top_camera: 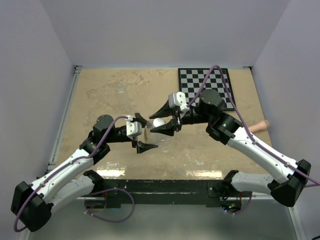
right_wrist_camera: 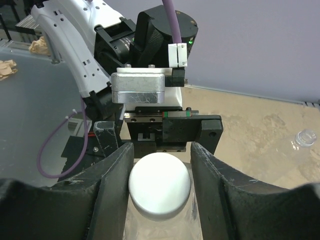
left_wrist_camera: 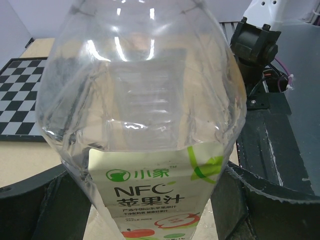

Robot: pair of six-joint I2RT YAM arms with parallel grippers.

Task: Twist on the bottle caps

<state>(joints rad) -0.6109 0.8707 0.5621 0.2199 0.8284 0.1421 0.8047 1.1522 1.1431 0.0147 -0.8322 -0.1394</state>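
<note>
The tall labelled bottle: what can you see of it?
The labelled bottle is clear, thin, slightly dented plastic, seemingly empty, with a white label bearing green lettering, a green leaf and red drawing. The left hand grips it at the label, a finger on each side. A white cap sits on its mouth, between the right hand's fingers.

Overhead view from the near side, wrist views close up, facing across one shared bottle (left_wrist_camera: 150, 110)

The right gripper (right_wrist_camera: 160, 167) clasps the white cap (right_wrist_camera: 160, 187) atop a clear bottle (right_wrist_camera: 150, 227). A small bottle (right_wrist_camera: 304, 137) is well right of the cap.
</note>
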